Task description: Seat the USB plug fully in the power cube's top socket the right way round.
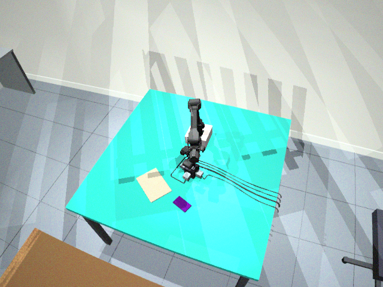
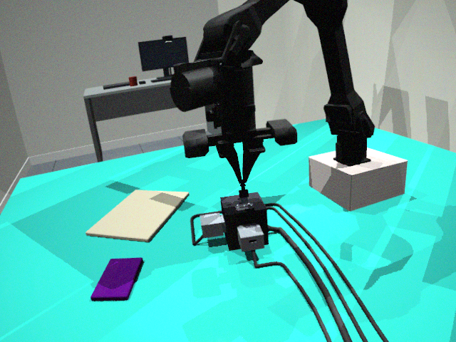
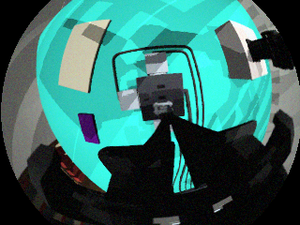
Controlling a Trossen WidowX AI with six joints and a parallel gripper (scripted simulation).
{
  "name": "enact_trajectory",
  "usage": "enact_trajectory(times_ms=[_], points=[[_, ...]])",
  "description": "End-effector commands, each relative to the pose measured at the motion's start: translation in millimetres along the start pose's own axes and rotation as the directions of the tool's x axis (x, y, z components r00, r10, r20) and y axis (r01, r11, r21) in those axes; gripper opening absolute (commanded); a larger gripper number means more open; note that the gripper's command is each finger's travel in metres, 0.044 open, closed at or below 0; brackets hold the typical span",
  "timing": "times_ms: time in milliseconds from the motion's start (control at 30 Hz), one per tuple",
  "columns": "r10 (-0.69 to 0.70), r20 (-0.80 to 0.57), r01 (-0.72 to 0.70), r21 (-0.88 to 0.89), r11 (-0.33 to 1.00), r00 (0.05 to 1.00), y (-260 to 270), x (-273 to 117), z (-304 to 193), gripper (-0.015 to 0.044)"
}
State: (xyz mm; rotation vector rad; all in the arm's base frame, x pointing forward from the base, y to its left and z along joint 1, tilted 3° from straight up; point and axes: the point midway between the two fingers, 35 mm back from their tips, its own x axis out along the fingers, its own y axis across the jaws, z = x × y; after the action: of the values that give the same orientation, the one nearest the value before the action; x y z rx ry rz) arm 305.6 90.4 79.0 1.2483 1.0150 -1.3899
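In the exterior view, you see the black arm [image 1: 194, 118] [image 2: 235, 40] reach down to the power cube [image 1: 193, 176] [image 2: 231, 237] [image 3: 173, 89], its pincer [image 1: 189, 169] [image 2: 242, 182] [image 3: 169, 119] clenched on the small black USB plug [image 2: 243, 193], which rises from the cube's upper face. How deep the plug sits, and which way round it is, you cannot tell from here. The fingers meet in a narrow point, pitched almost straight down above the cube. One pale adapter block [image 1: 186, 176] [image 2: 212, 224] [image 3: 127, 99] juts from the cube at nine o'clock, and a second pale block [image 1: 199, 173] [image 2: 251, 237] [image 3: 157, 124] at six. Your wrist view adds a third pale block [image 3: 157, 63] at twelve. Dark cables [image 1: 244, 188] [image 2: 309, 261] [image 3: 193, 66] trail from the cube across the turquoise tabletop [image 1: 222, 241] [image 2: 165, 316] [image 3: 105, 166] toward five o'clock in the exterior view. There, too, you find a flat cream board [image 1: 153, 185] [image 2: 136, 219] [image 3: 82, 58] at nine o'clock from the cube, a purple slab [image 1: 182, 204] [image 2: 117, 278] [image 3: 88, 127] at eight, and, at two, the white pedestal [image 1: 209, 130] [image 2: 331, 184] [image 3: 232, 52] bearing the arm.
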Motion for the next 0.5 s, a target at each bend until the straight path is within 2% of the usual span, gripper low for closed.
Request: enact_trajectory(times_ms=[0,467], points=[[0.0,0.01,-0.001,0.004,1.0,1.0,0.1,0.3,1.1,0.0],[0.001,0.027,-0.001,0.004,1.0,1.0,0.1,2.1,2.1,0.0]])
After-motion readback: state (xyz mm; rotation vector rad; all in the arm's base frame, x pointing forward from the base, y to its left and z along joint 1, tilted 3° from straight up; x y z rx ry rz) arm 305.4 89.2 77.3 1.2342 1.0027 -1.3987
